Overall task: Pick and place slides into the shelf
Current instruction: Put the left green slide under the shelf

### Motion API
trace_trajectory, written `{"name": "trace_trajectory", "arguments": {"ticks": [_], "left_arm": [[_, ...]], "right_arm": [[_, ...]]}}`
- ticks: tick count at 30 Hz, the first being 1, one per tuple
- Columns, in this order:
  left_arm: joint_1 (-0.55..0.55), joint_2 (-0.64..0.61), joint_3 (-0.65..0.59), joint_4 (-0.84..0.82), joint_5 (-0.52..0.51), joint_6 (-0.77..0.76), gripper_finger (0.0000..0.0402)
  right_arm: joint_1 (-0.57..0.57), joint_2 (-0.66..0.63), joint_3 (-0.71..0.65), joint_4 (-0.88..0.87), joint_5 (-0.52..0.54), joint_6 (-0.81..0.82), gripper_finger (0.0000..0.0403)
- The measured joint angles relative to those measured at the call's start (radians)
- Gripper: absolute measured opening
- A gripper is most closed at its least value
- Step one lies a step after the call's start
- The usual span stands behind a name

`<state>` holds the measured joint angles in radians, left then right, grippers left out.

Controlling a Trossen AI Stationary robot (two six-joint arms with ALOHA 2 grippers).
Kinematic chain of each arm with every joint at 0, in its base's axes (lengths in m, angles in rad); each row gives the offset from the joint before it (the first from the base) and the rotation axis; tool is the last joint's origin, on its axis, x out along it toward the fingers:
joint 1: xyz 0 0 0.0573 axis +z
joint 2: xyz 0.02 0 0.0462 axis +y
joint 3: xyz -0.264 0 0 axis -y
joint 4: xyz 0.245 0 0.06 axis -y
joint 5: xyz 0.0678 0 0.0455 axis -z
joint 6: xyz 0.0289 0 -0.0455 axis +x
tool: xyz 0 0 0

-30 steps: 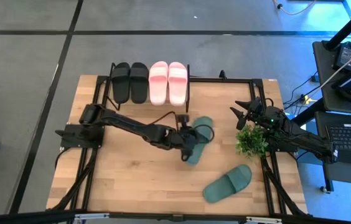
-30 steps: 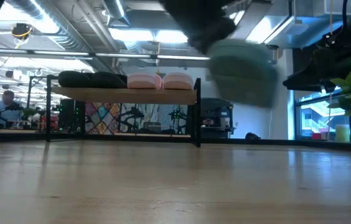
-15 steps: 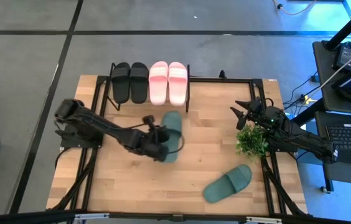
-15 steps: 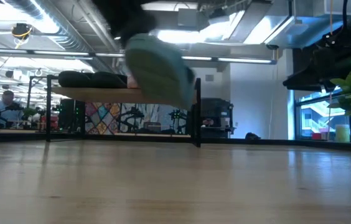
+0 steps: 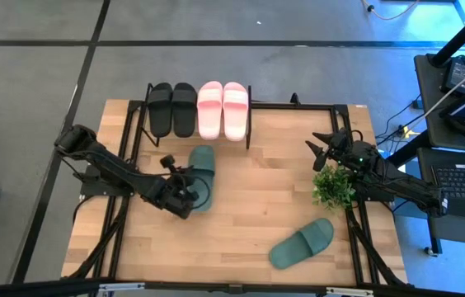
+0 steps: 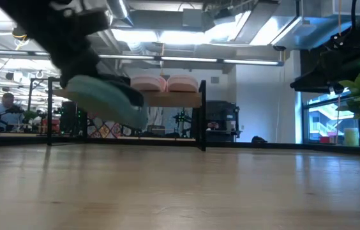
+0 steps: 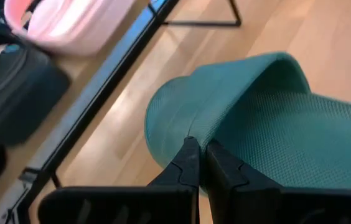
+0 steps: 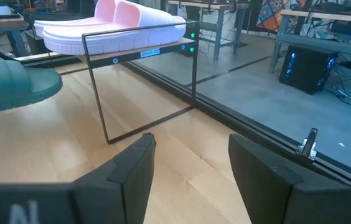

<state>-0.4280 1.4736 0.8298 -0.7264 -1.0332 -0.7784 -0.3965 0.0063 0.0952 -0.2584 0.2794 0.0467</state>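
Note:
My left gripper [image 5: 185, 192] is shut on one dark green slide [image 5: 202, 167], which hangs in the air just in front of the shelf [image 5: 250, 124]. In the low view this slide [image 6: 103, 102] is clear of the table and tilted. The other green slide [image 5: 301, 243] lies flat on the table near its near right corner. A black pair [image 5: 172, 108] and a pale pink pair [image 5: 223, 108] rest on the shelf's top plank [image 6: 167, 98]. My right gripper [image 8: 191, 168] is open and waits at the table's right side, beside a plant. My left gripper pinches an edge of the green slide near its middle between both fingers. Strap or sole, I cannot tell. The fingers come from the table's left near side, slanting down. The slide is lifted clear and tilted, its far end toward the shelf.
A small potted plant [image 5: 333, 186] stands at the table's right side by my right arm. The shelf's thin black frame [image 7: 101, 87] stands close ahead of the held slide. Bare wood lies in the table's middle and near left.
My left gripper has carried the green slide from the table's middle toward its left edge and lowered it to about the height of the shelf's top. The slide is still tilted. The gripper has stayed shut on it.

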Motion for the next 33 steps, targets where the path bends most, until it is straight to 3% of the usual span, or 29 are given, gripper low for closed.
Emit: {"name": "trace_trajectory", "arguments": {"ticks": [10, 16, 28, 33], "left_arm": [[0.006, -0.08, -0.215, -0.026, -0.001, -0.175, 0.0001], [0.046, -0.084, -0.315, -0.025, 0.065, -0.244, 0.0001], [0.123, -0.084, -0.389, -0.032, 0.065, -0.259, 0.0002], [0.123, -0.084, -0.38, -0.039, 0.068, -0.259, 0.0034]], "right_arm": [[0.0, 0.0, 0.0, -0.001, 0.0, -0.002, 0.0206], [0.0, 0.0, 0.0, -0.001, 0.0, -0.002, 0.0206], [0.0, 0.0, 0.0, -0.001, 0.0, -0.002, 0.0206], [0.0, 0.0, 0.0, -0.001, 0.0, -0.002, 0.0206]]}}
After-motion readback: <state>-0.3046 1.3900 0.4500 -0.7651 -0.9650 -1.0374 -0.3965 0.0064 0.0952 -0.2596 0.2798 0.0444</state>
